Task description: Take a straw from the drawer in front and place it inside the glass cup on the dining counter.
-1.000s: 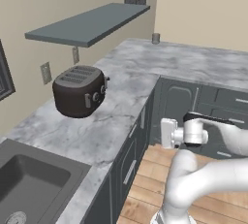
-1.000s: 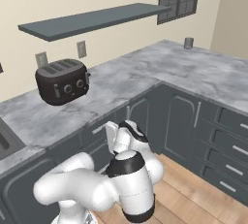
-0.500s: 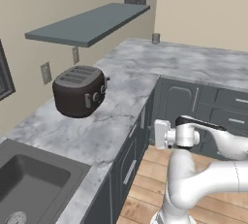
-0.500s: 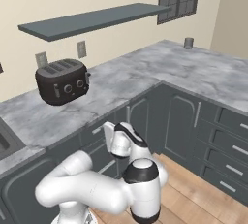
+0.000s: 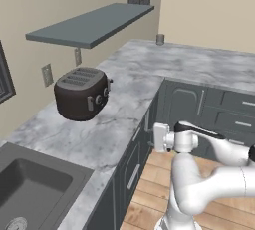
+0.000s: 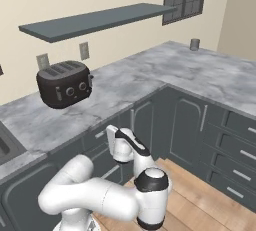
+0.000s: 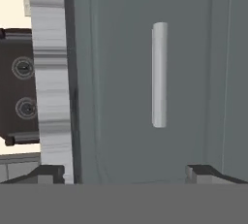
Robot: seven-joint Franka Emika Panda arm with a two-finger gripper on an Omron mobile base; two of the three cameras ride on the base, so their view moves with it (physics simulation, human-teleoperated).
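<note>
With my arm bent low below the table [image 5: 124, 109], my pincer [image 7: 125, 172] stands wide, levelled at the drawer [image 7: 145, 82], whose silver handle [image 7: 159, 74] crosses my fingers' line.

White arm with dark joints

The arm [image 5: 199, 194] is built of smooth, glossy white rounded segments, thick and tubular, bulging at each bend. One joint [image 6: 151, 179] is ringed by a dark grey-black band with a pale round cap on top. A narrow black strip [image 6: 134, 144] runs along the white link nearest the end effector. The hand block [image 5: 160, 137] is a flat-faced white box with squared edges. The end effector [image 7: 125, 172] has two small dark grey fingertips [image 7: 44, 172], blocky with stepped inner edges. No cables, screws or lettering can be made out.
</note>
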